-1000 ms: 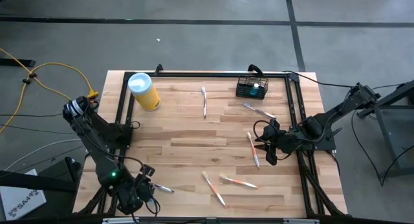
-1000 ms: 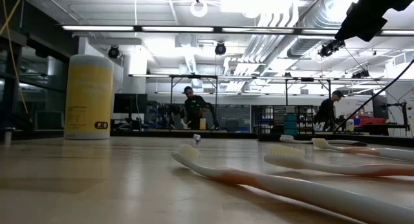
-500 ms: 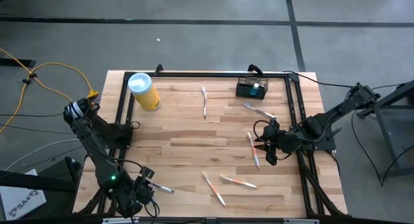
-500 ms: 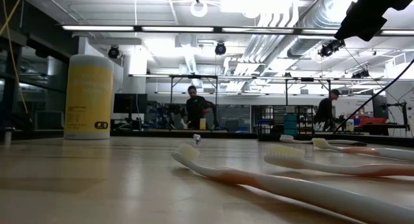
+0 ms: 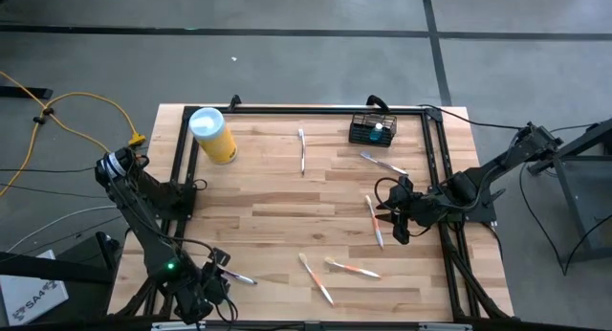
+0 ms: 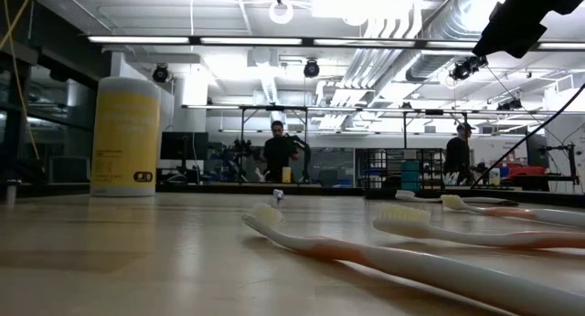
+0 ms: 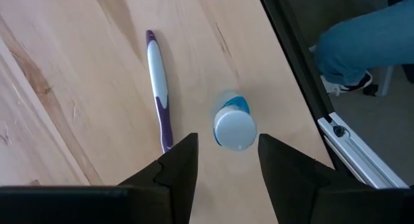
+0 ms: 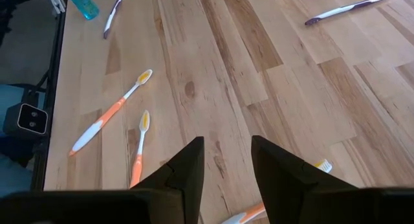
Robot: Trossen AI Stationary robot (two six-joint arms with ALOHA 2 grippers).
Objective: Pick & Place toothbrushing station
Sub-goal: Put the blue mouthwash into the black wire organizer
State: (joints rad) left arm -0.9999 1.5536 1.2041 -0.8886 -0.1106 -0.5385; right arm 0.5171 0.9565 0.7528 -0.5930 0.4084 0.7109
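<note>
Over at the far right corner of the bench [image 5: 287, 192] sits the toothbrushing station [image 5: 372, 130], a little black wire-mesh basket parked against the dark frame rail, with something teal already in one compartment. Neither arm is anywhere close to it, so my guess is it's the drop-off spot and the loose stuff gets brought to it.

Left gripper [image 7: 226, 160] is down at the near left corner, hovering right above a small blue bottle with a white cap [image 7: 234, 122], which stands upright. Its fingers are apart with the cap lined up in the gap, nothing touched, so it looks like a pre-grasp line-up to me. A purple-and-white toothbrush [image 7: 156, 81] lies just beside the bottle, close enough that one finger could nudge it on the way down (worth watching). Past the bench edge you can see a person's blue-clad leg and a shoe.

Right gripper [image 5: 399, 218] hangs over the right side of the bench, fingers apart and empty, next to an orange-and-white toothbrush [image 5: 374, 221].

Other clutter: two more orange-and-white toothbrushes [image 5: 335, 271] near the front middle, another brush [image 5: 302, 149] lying mid-bench toward the back, one [image 5: 382, 164] just in front of the basket, and a yellow canister [image 5: 213, 134] with a white lid at back left.
</note>
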